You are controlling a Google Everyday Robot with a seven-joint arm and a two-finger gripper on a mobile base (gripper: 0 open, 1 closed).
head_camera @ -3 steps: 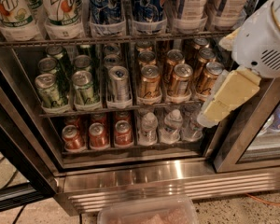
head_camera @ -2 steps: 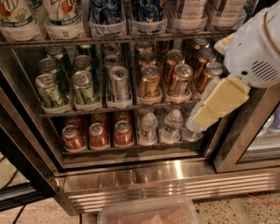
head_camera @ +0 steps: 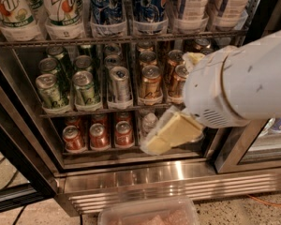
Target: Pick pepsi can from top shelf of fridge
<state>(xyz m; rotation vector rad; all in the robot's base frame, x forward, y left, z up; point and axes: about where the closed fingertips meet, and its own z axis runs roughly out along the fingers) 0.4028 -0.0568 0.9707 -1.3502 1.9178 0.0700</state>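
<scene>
Two tall blue pepsi cans [head_camera: 106, 4] [head_camera: 150, 3] with a footballer's picture stand in clear cup holders on the top shelf [head_camera: 122, 39], a grey wire rack with a thin front rail, inside the fridge [head_camera: 178, 182]. My gripper [head_camera: 171, 132], cream-coloured, hangs from the big white arm [head_camera: 239, 81] at the right. It is low, in front of the bottom rack, well below and to the right of the pepsi cans. It holds nothing that I can see.
7up bottles [head_camera: 11, 8] stand left of the pepsi cans and white bottles [head_camera: 189, 3] right of them. The middle rack holds green cans [head_camera: 51, 88], a silver can [head_camera: 119, 81] and bronze cans [head_camera: 151, 81]. Red cans [head_camera: 98, 135] sit lowest. A plastic tub [head_camera: 150, 212] lies on the floor.
My arm and gripper have moved left and closer to the camera, now covering the right-hand bronze cans and the pale bottles on the bottom rack.
</scene>
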